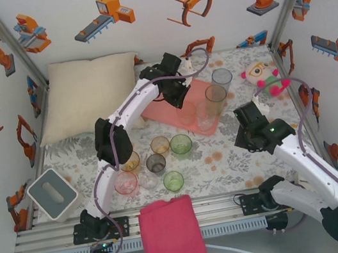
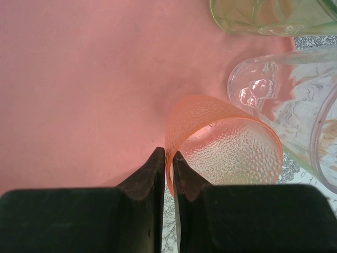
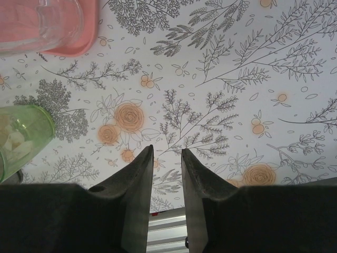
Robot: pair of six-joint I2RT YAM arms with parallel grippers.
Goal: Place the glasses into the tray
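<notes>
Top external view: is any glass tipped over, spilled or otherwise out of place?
Nothing stands out. The glasses on the table and in the tray stand upright; the left end effector pinches an orange glass by its rim over the tray.

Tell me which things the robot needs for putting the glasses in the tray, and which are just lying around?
For the job: the tray, the orange glass pinched by the left tool, the glasses standing on the tray, the loose glasses on the table.
Just lying about: the cream pillow, the plush toy, the magenta cloth, the white box.
</notes>
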